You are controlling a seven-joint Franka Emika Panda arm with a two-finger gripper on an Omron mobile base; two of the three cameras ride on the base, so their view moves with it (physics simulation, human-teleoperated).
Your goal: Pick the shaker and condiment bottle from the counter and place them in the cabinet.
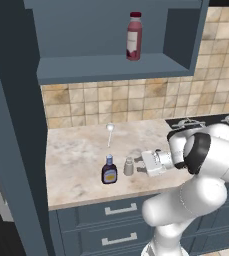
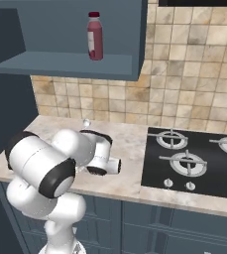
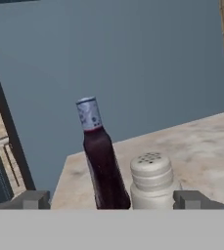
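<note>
Beige marbled worktop [image 1: 81, 150] over blue-grey drawers [image 1: 111, 220], tan tiled wall behind, black hob [image 2: 194, 158] at the right end. Above, open blue-grey cabinet [image 1: 111, 67] with a tall red bottle [image 1: 134, 36] upright on its shelf; white label on it, writing too small to read.

On the worktop, near the front edge: dark bottle [image 1: 109, 170] with blue cap and yellow label, upright, label text unreadable. Just beside it on its right in the left base view, the grey shaker [image 1: 129, 166], upright, shorter, with a light rounded cap; close together, contact not clear. In the hand view, holes visible in the shaker's top, and faint marks on the bottle's cap that cannot be read. Farther back on the worktop, a small pale long-handled item [image 1: 109, 131], well apart from both.

Fingers [image 1: 138, 165] low over the worktop, pointing sideways at the shaker, spread wide and grasping nothing. In the hand view, shaker [image 3: 151, 179] standing between the two fingertips [image 3: 191, 199], nearer the right-hand one, not gripped; bottle [image 3: 101, 161] left of the shaker, also within the gap.
</note>
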